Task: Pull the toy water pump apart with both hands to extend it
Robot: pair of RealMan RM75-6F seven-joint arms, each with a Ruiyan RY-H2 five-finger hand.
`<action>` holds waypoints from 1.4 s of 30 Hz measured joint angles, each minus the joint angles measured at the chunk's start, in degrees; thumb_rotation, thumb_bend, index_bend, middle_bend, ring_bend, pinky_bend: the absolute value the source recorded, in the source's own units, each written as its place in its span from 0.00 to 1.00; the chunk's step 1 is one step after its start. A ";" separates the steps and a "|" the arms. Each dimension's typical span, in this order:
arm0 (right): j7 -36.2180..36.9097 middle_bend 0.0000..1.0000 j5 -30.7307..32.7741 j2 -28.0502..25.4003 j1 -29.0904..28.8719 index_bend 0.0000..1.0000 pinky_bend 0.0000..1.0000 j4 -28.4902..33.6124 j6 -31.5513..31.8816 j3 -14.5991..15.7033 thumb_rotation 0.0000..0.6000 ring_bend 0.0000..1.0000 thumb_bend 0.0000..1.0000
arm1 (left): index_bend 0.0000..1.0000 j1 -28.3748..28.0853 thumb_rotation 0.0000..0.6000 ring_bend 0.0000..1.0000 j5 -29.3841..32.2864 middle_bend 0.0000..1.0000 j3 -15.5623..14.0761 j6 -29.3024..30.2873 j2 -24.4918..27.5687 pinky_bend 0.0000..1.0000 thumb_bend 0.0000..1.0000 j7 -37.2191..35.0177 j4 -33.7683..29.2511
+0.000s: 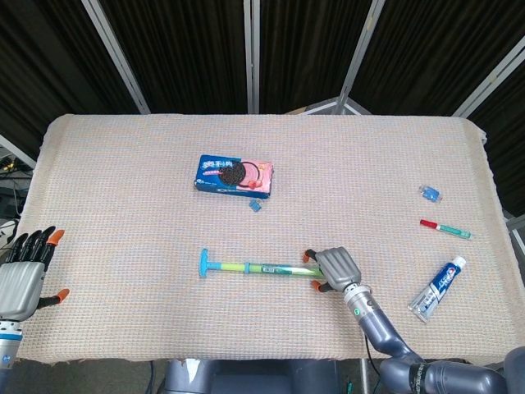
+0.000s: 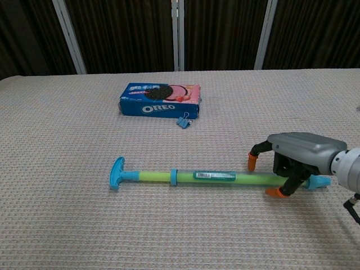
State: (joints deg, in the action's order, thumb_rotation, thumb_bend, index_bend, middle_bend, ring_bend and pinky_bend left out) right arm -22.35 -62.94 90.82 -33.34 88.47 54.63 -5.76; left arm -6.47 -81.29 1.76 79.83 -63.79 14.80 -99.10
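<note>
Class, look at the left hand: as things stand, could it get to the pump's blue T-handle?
Probably yes. The left hand sits open at the table's edge, and only bare cloth lies between it and the T-handle; the right hand is at the pump's far end.

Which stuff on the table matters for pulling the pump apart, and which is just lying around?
For the job: toy water pump, right hand, left hand.
Lying about: Oreo box, binder clip, toothpaste tube, marker, small blue clip.
</note>
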 measured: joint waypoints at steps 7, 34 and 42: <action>-0.10 1.00 -0.09 0.57 -0.06 0.53 1.00 -1.08 0.31 0.34 1.00 1.00 0.24 | 0.00 -0.17 1.00 0.00 0.20 0.00 -0.09 -0.22 -0.07 0.00 0.00 0.13 0.01; -2.48 1.00 3.57 0.43 -1.10 0.67 1.00 1.19 0.93 -1.05 1.00 1.00 0.57 | 0.23 -13.28 1.00 0.76 -3.80 0.80 2.58 -13.19 -11.34 0.96 0.17 0.81 6.55; -6.64 1.00 8.59 1.24 -2.51 0.67 1.00 2.10 1.36 -2.13 1.00 1.00 0.58 | 0.33 -20.08 1.00 0.77 -1.59 0.81 4.86 -21.03 -20.25 0.97 0.23 1.78 9.95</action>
State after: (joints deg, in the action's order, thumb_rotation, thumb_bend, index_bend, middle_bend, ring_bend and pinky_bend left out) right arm -28.99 -54.34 92.05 -35.85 90.57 55.99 -7.89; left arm -26.54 -82.87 6.62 58.79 -84.05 16.58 -89.15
